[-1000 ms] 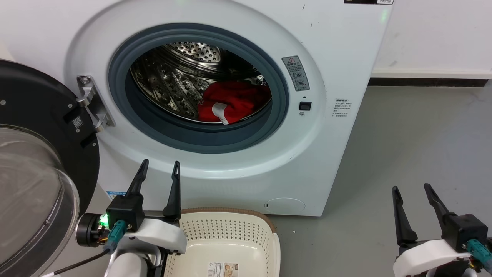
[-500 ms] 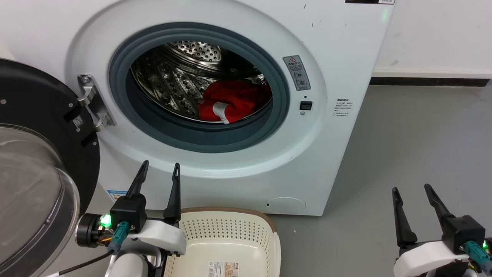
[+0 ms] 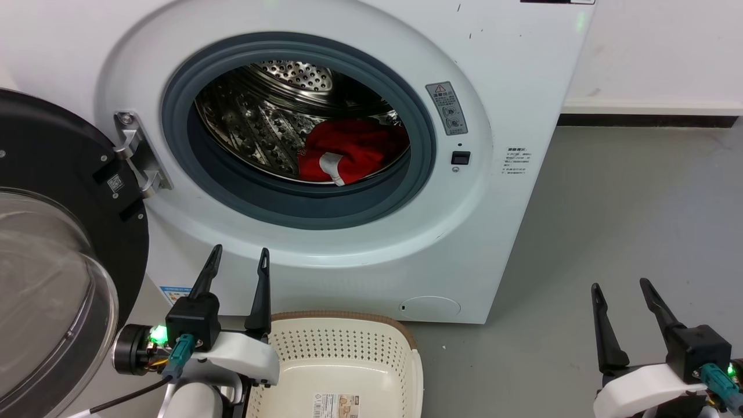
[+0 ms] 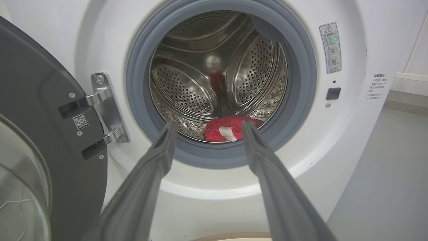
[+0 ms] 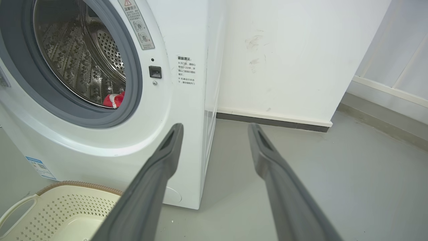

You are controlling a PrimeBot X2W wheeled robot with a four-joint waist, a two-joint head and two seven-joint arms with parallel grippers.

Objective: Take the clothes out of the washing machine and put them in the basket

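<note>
One garment (image 3: 348, 152) (red, seemingly crumpled) sits inside drum (image 3: 255, 128), beyond left claw (image 3: 241, 251).

Grey floor (image 3: 627, 220), white wall (image 5: 287, 50), dark skirting strip (image 3: 647, 121)

Left gripper (image 4: 206, 129) has its fingers spread wide with nothing between them, aimed at the washing machine (image 4: 341, 140) opening, where the red clothes (image 4: 229, 129) sit low at the front of the steel drum (image 4: 200, 77), door (image 4: 43, 140) swung open alongside.
</note>
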